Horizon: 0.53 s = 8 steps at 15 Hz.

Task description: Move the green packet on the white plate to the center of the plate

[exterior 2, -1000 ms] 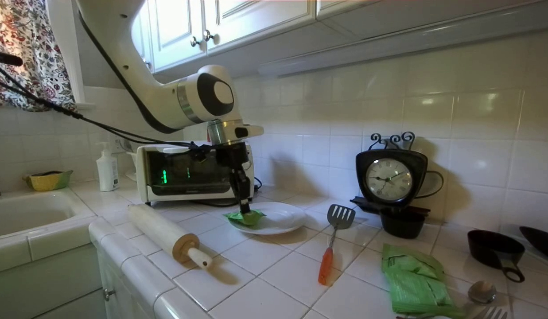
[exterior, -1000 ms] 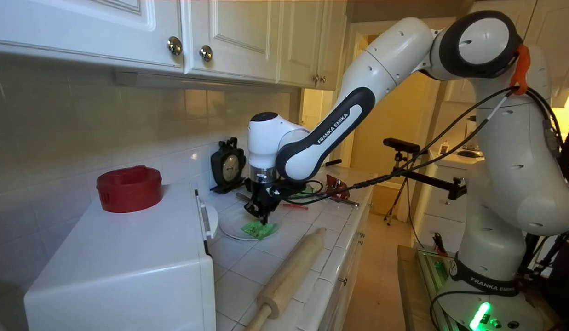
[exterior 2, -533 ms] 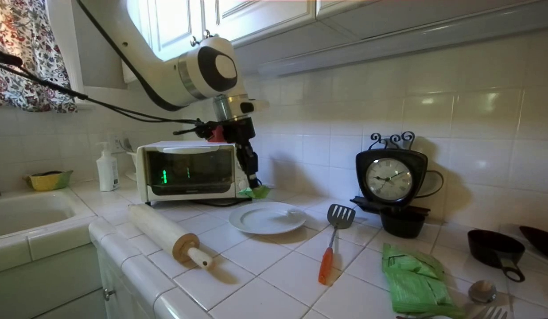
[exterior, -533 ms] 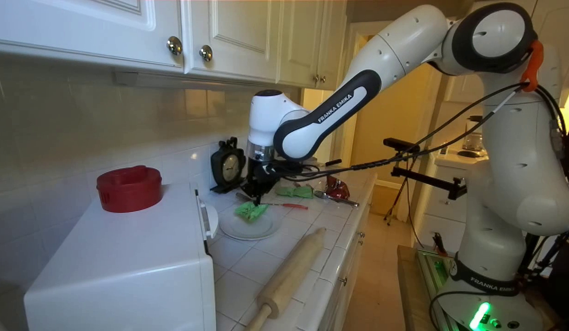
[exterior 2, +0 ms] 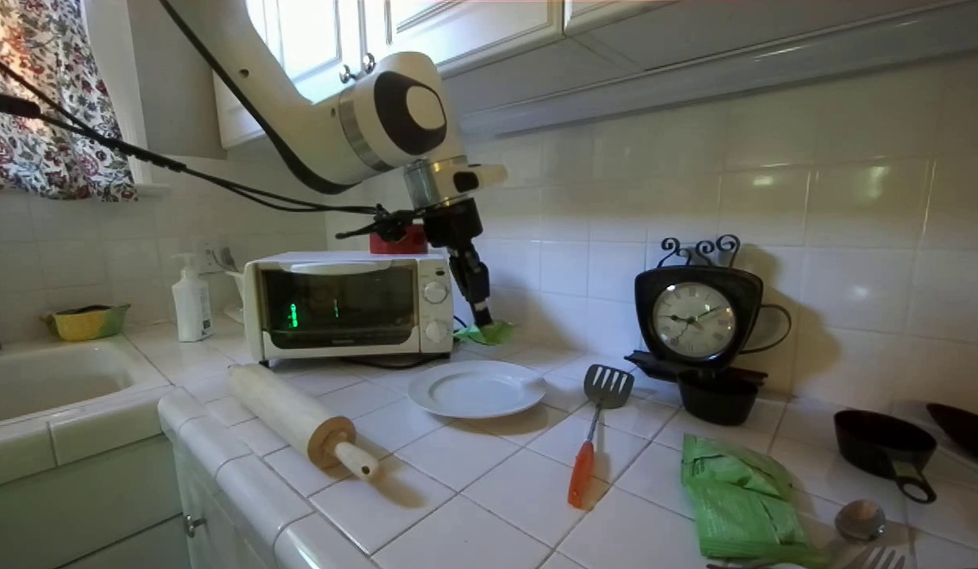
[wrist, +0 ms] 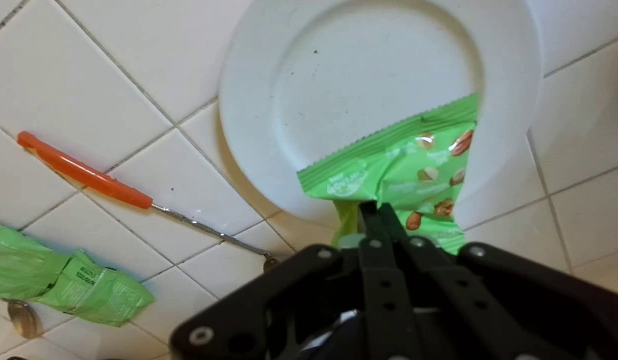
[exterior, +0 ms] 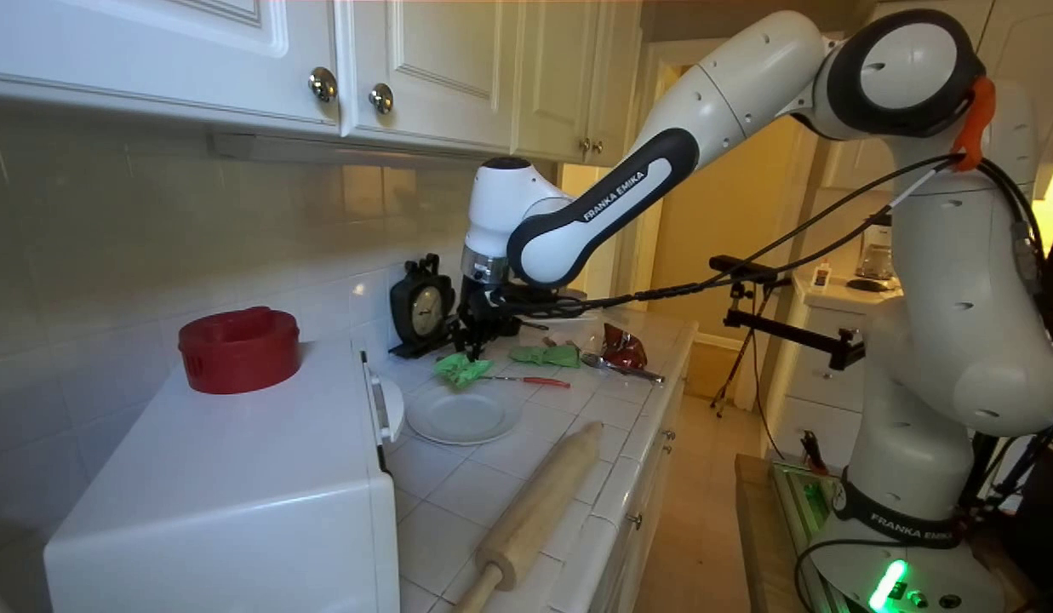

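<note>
Pale, glossy tiles cover the kitchen wall (exterior 2: pixel 852 221) behind a white counter (exterior 2: pixel 457 529), where a Franka arm (exterior: pixel 739 85) arches over a white plate (exterior 2: pixel 477 387). Its black gripper (wrist: pixel 377 207) is clamped on the green packet (wrist: pixel 416 172), which hangs above the plate and apart from it; in both exterior views it shows at or just beyond the far rim, though whether it lies over the plate's center cannot be told. By its look the packet should be light and soft, its film thin and probably slippery, its filling loose enough to shift; a steady pinch on a gathered, off-center fold, such as this one, seems surer than a grab at the plump face, and hard squeezing could crush what is inside. Bright green and crinkled, it carries a pleated, saw-toothed seal at the end away from the gripper, with pale lettering at left and small pictured nuts at right in the wrist view.
</note>
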Available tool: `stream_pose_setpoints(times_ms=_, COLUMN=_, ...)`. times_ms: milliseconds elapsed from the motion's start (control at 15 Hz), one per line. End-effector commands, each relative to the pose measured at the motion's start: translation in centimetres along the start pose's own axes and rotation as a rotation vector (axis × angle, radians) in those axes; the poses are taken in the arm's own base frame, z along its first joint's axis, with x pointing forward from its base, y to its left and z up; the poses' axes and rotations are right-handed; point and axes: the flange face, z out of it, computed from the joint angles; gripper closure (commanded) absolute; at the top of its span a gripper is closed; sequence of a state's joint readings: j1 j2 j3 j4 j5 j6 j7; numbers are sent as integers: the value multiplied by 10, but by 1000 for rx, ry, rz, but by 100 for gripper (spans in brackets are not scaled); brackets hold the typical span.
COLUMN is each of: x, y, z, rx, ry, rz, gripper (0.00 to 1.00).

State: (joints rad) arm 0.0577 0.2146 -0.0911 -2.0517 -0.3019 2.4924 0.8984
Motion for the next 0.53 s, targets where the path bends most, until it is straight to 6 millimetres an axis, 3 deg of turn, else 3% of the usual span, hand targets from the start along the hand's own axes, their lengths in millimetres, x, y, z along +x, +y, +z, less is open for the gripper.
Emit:
stream_pose_setpoints(times_ms=0, x=-1, y=-4, z=15, rx=18, ry=36, rz=32, gripper=100)
stream_pose_setpoints(times_ms=467, x=-16, y=2, z=49, rx=7, ry=0, rz=17, gripper=100)
